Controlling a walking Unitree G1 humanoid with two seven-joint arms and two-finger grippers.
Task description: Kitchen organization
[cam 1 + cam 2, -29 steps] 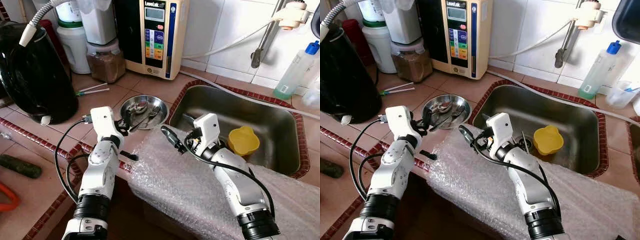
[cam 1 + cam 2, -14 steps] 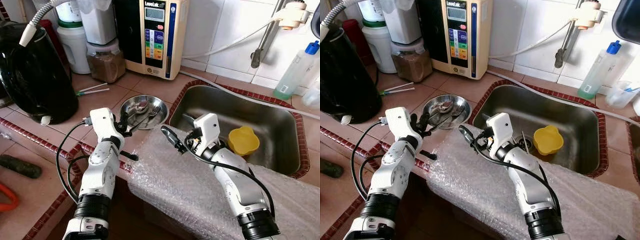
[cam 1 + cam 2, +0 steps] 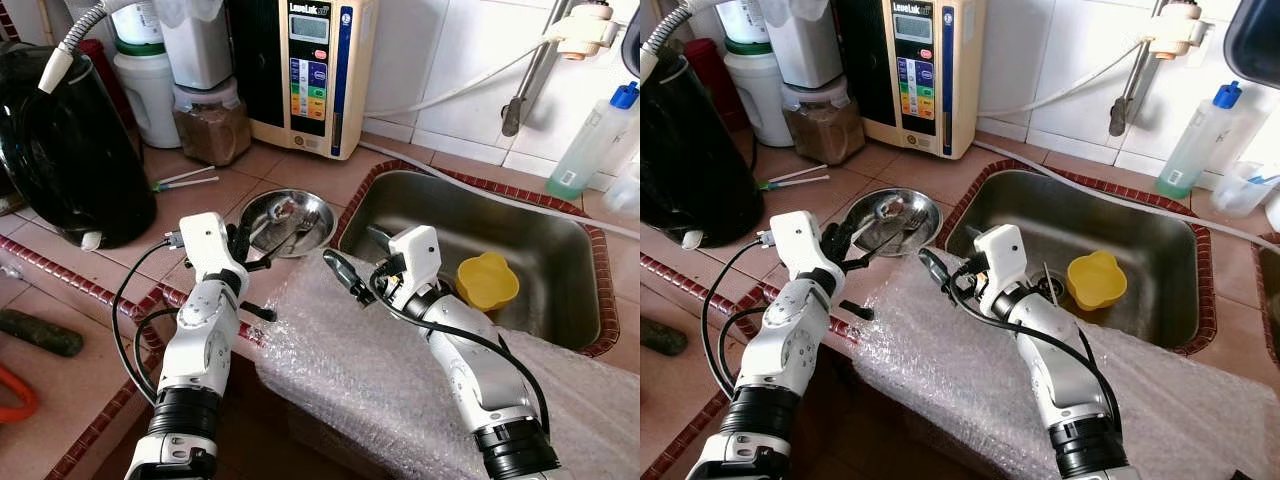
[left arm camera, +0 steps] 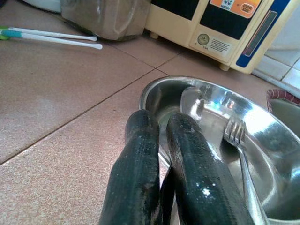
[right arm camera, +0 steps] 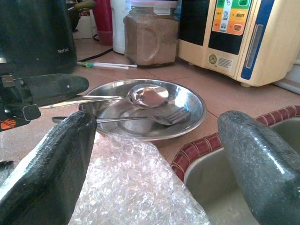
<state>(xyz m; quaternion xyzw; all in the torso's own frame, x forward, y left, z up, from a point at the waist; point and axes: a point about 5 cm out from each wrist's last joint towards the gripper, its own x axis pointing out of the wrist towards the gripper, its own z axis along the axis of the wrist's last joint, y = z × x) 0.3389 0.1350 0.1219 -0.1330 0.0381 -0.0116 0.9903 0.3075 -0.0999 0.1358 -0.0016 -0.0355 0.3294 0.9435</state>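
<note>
A spoon is pinched at its handle by the left gripper [image 4: 161,140], fingers closed. The spoon [image 5: 140,95] and a fork [image 5: 159,117] are seen inside the steel dish past the wide-open right gripper [image 3: 340,272].

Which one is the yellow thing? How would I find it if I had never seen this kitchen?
Look for the steel sink set into the tiled counter, to the robot's right. The yellow cup sits inside it, near the front. It has a wavy rim and is the one bright yellow thing among all the grey metal.

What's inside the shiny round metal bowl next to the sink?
The shiny round metal bowl holds a metal spoon and a metal fork, their handles sticking out over the rim toward the left gripper. The bowl's floor under them is partly hidden.
</note>
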